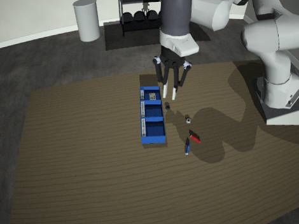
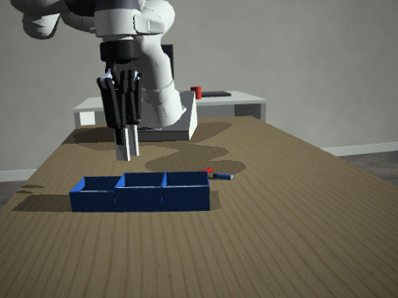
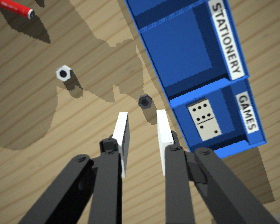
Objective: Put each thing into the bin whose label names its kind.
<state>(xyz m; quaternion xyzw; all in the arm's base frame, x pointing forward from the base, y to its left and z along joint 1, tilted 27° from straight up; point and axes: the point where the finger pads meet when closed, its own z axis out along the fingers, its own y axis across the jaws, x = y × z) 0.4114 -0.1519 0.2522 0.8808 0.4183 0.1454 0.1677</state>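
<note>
A row of three blue bins point(image 1: 153, 140) point(image 2: 140, 197) point(image 3: 196, 92) stands on the table. In the wrist view one label reads GAMES and the one beside it STATIONERY; the third label is out of view. A white domino point(image 1: 152, 96) point(image 3: 204, 118) lies in the GAMES bin. My gripper point(image 1: 169, 96) point(image 2: 128, 155) point(image 3: 143, 123) hangs above the table just right of that bin, its fingers a little apart with nothing between them. A black nut point(image 1: 167, 105) point(image 3: 145, 101) lies just below it. A silver nut point(image 1: 187, 120) point(image 3: 63, 73), a red battery point(image 1: 194, 139) point(image 3: 17, 8) and a blue battery point(image 1: 187, 148) point(image 2: 223, 176) lie further off on the table.
The robot's base point(image 1: 280, 90) stands at the table's right side. A grey cylinder point(image 1: 86, 20) and a dark shelf point(image 1: 140, 10) stand on the floor beyond the table. A side table with a red cup point(image 2: 196, 92) shows behind.
</note>
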